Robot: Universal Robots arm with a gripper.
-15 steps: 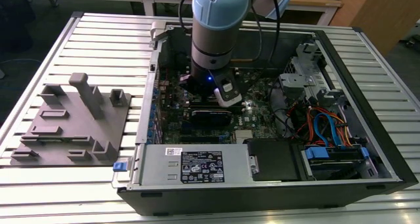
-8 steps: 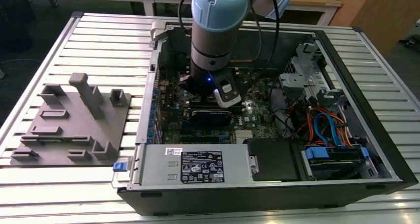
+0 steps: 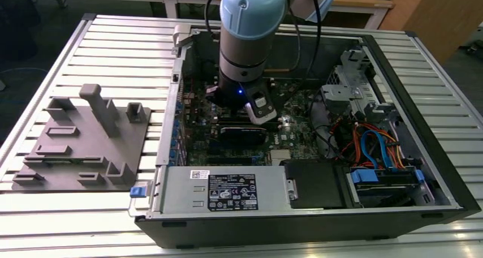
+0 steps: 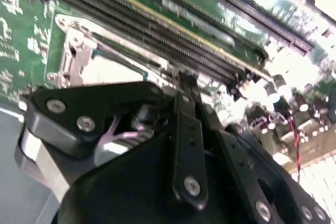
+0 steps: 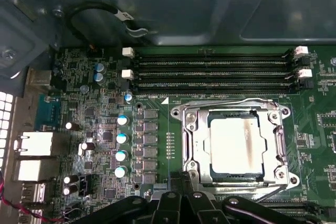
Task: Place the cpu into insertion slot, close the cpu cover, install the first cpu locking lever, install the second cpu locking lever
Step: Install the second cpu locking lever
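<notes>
Cpu (image 5: 234,144) seemingly socketed, just beyond tool (image 5: 181,203)

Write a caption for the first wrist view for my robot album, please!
The cpu sits in its socket under the closed cpu cover, with the end effector beside it.

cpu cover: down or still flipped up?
Down. In the first wrist view the cpu cover lies flat around the cpu, whose silver top shows through its window.
</notes>
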